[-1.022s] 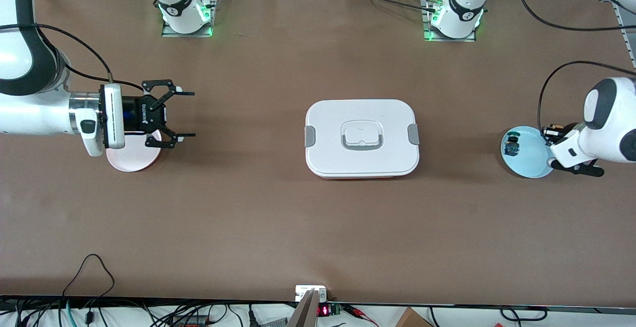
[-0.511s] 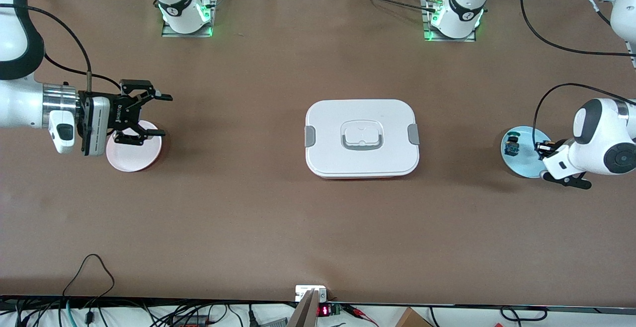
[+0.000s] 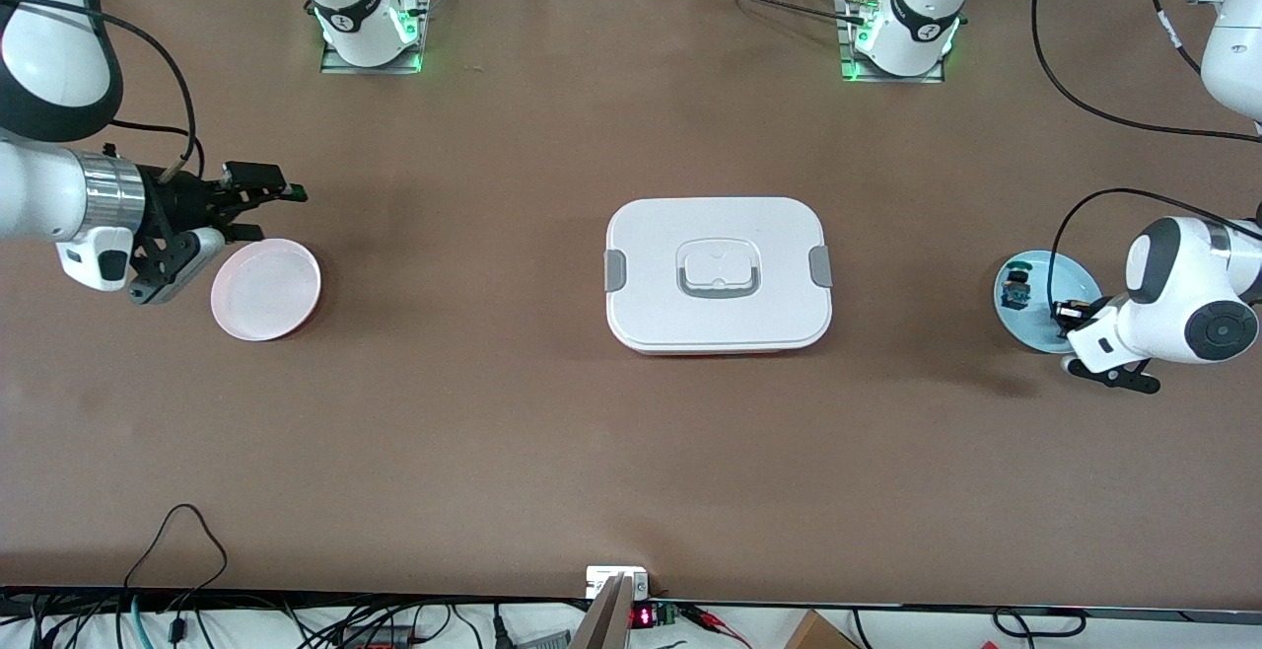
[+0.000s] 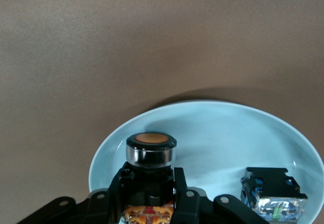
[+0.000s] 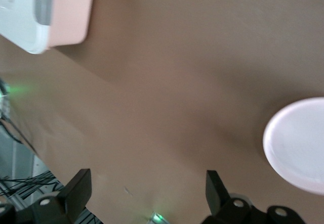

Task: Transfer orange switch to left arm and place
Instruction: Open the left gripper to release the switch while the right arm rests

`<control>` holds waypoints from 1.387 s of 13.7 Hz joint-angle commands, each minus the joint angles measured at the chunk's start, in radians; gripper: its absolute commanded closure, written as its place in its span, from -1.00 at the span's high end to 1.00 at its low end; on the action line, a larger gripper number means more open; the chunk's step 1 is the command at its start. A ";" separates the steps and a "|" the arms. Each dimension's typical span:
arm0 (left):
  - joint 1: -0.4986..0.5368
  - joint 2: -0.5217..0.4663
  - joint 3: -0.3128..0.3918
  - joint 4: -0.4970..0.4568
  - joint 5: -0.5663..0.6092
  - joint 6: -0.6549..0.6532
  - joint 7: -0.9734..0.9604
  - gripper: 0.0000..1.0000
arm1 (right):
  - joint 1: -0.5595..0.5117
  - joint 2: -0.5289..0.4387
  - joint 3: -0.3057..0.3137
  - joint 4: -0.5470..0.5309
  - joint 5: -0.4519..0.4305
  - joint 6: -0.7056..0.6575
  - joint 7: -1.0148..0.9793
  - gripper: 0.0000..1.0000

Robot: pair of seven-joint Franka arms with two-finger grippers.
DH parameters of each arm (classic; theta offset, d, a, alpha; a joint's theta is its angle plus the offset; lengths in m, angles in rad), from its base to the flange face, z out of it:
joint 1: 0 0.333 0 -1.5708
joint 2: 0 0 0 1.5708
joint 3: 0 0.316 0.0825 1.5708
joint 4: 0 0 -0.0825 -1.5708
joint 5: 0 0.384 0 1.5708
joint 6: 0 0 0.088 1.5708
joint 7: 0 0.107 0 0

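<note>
While its partner waits at the right arm's end of the bench [image 3: 552,452], the left end effector [image 4: 150,196] hangs over the pale blue plate [image 3: 1070,279], its fingers clamped on the orange switch [image 4: 150,148]. Seen from the left wrist, the switch sits upright in the grip with its orange cap and chrome collar clear above the fingers and its tan body pinched between them, though how far it is above the plate's surface, if at all, cannot be told. A similar switch with a blue cap [image 3: 1014,289] lies on the same plate, apart from the grip and untouched.

At the right arm's end, the right end effector [image 3: 264,203] hovers with fingers spread wide and nothing between them, just beside the empty pink plate [image 3: 266,289]. Between the two plates, in the middle of the bench, stands the white box [image 3: 718,274], lid on and latches closed.

By the look of it, setting the switch down on the blue plate is the step in hand. What comes next would seem to call for the left arm to open its fingers and leave the switch on the plate.
</note>
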 commanded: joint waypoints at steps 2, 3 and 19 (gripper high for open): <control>0.003 0.024 -0.009 0.036 0.015 -0.005 0.008 0.56 | 0.039 -0.008 0.004 0.033 -0.204 -0.033 0.161 1.00; 0.005 0.019 -0.011 0.039 0.012 -0.005 0.011 1.00 | 0.041 -0.017 0.004 0.033 -0.263 -0.033 0.191 1.00; 0.000 -0.234 -0.296 0.308 -0.141 -0.458 0.016 1.00 | -0.056 -0.132 -0.007 0.073 -0.383 0.071 0.474 1.00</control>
